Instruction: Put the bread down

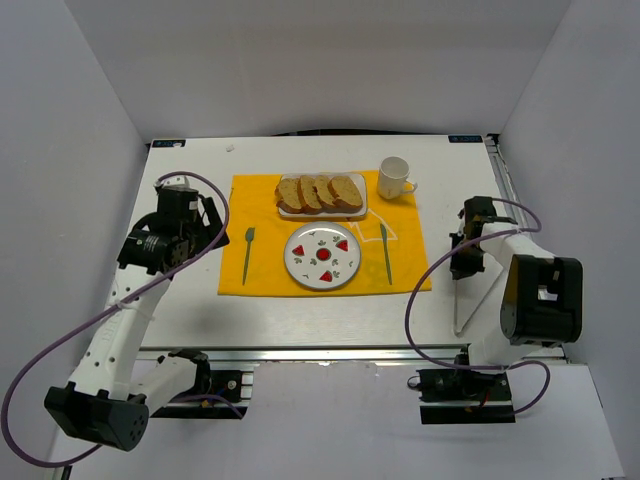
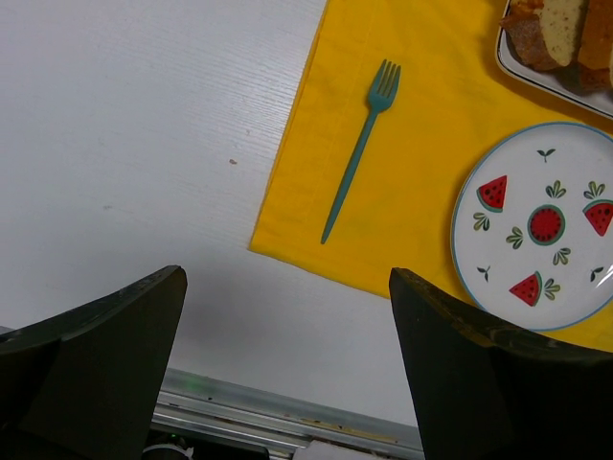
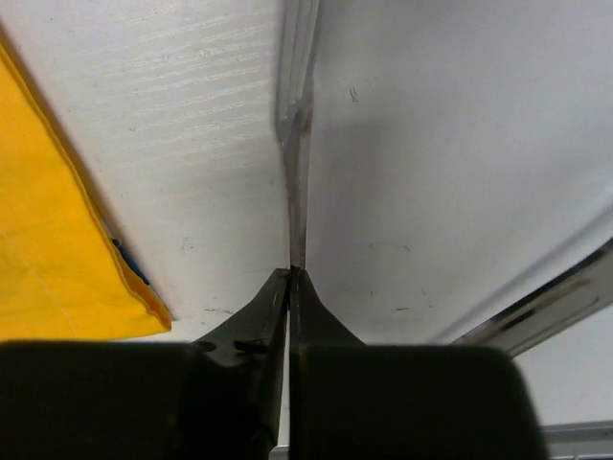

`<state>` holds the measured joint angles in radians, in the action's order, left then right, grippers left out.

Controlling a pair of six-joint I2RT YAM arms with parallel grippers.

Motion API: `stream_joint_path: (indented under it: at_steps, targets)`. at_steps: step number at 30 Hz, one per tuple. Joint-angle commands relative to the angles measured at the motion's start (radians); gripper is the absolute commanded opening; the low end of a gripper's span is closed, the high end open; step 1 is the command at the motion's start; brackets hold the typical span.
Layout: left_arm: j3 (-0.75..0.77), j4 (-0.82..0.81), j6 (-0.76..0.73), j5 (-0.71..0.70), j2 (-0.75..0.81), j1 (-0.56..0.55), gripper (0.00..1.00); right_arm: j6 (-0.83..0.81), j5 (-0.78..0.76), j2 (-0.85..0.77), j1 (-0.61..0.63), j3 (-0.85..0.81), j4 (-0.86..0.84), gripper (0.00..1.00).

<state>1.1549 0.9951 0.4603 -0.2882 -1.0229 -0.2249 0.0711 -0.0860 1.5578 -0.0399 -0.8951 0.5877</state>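
Observation:
Four alike oval bread slices [image 1: 320, 192] stand side by side in a white tray [image 1: 322, 213] at the back of a yellow mat [image 1: 262, 272]; two slice ends show in the left wrist view [image 2: 551, 29]. A round watermelon-pattern plate [image 1: 322, 257] lies bare in front of them, also in the left wrist view [image 2: 458, 240]. My left gripper [image 1: 210, 222] [image 2: 287, 316] is open and empty above the table, left of the mat. My right gripper [image 1: 462, 268] [image 3: 290, 270] is shut, with a thin metal strip [image 3: 295, 144], apparently tongs [image 1: 458, 310], running out from its tips.
A teal fork [image 1: 248, 250] [image 2: 356, 158] lies left of the plate, a teal knife [image 1: 385, 252] right of it. A white mug [image 1: 395, 177] stands at the mat's back right corner. The mat's corner shows in the right wrist view [image 3: 57, 259]. White walls enclose the table.

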Motion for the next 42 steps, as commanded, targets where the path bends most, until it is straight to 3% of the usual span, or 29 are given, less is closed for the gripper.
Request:
stream_joint_path:
  at_steps: [1, 10, 17, 26, 32, 35, 36, 39, 42]
  targets:
    - [0.039, 0.014, -0.008, -0.020, -0.006, -0.002, 0.98, 0.006, 0.000, 0.044, -0.006, -0.036, -0.017, 0.00]
    - [0.029, 0.011, -0.006, -0.028, -0.023, -0.002, 0.98, -0.033, -0.035, 0.162, -0.006, -0.246, 0.034, 0.00]
    - [0.025, 0.016, -0.002, -0.031, -0.037, -0.002, 0.98, -0.031, 0.002, 0.353, -0.006, -0.480, 0.072, 0.00]
    - [0.035, 0.020, 0.003, -0.051, -0.051, -0.002, 0.98, -0.021, 0.037, 0.449, -0.005, -0.588, 0.101, 0.01]
    - [0.019, 0.004, 0.014, -0.040, -0.051, -0.002, 0.98, 0.009, 0.051, 0.375, -0.006, -0.562, 0.101, 0.31]
    - [0.016, 0.001, 0.011, -0.040, -0.051, -0.002, 0.98, 0.025, 0.052, 0.334, -0.006, -0.553, 0.118, 0.53]
    - [0.016, 0.002, 0.009, -0.042, -0.052, -0.002, 0.98, 0.032, 0.051, 0.309, -0.006, -0.553, 0.123, 0.69]
    - [0.022, 0.004, 0.005, -0.045, -0.049, -0.002, 0.98, 0.048, 0.034, 0.242, -0.005, -0.567, 0.156, 0.89]
    - [0.022, -0.001, 0.006, -0.039, -0.040, -0.002, 0.98, 0.097, -0.012, 0.136, -0.005, -0.584, 0.190, 0.89]
